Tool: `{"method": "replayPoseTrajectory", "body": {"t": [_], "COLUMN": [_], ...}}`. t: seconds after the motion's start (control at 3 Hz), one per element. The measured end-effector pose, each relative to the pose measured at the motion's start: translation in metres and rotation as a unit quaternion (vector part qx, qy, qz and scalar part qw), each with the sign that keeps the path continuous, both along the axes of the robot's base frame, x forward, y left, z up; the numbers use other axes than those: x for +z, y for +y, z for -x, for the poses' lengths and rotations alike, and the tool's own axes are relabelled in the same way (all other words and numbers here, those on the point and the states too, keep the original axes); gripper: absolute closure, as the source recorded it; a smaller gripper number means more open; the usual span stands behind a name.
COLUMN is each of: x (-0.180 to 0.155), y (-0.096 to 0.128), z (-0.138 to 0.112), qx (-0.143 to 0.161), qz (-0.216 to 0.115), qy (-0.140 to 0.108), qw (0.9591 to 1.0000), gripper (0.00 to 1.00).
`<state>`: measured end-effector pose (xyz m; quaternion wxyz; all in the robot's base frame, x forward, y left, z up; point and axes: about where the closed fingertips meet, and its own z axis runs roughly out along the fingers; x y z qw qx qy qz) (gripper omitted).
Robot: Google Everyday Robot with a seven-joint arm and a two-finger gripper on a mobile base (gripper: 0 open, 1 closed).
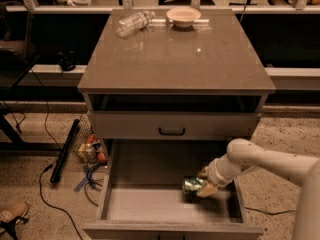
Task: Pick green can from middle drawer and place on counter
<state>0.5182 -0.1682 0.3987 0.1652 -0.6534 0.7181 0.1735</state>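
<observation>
Hand (pixel 203 182) in the middle drawer (pixel 150 205), closing around the green can (pixel 190 185), can's right end hidden

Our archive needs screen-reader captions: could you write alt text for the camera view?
A robot arm reaches into the open middle drawer, its gripper at the green can near the drawer's right side. On the counter above, a clear plastic bottle lies on its side beside a bowl at the far edge.
</observation>
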Motion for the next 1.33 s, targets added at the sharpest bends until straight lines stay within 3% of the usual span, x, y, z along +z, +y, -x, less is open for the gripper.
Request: {"method": "replayPoseTrajectory", "body": {"t": [0.33,0.67,1.0,1.33], "x": [0.043,0.123,0.224,0.222], "y": [-0.015,-0.049,-0.089,-0.088], "z": [-0.011,-0.023,-0.029,-0.029], "qx": [-0.012,-0.019,-0.007,-0.007], "qz": [-0.041,-0.079,-0.097,-0.097], "qy": [-0.034,-0.085,-0.132,-0.131], "qw": [0.9985,0.9930,0.9865,0.9865], "gripper": [0.95,1.00,1.00,1.00]}}
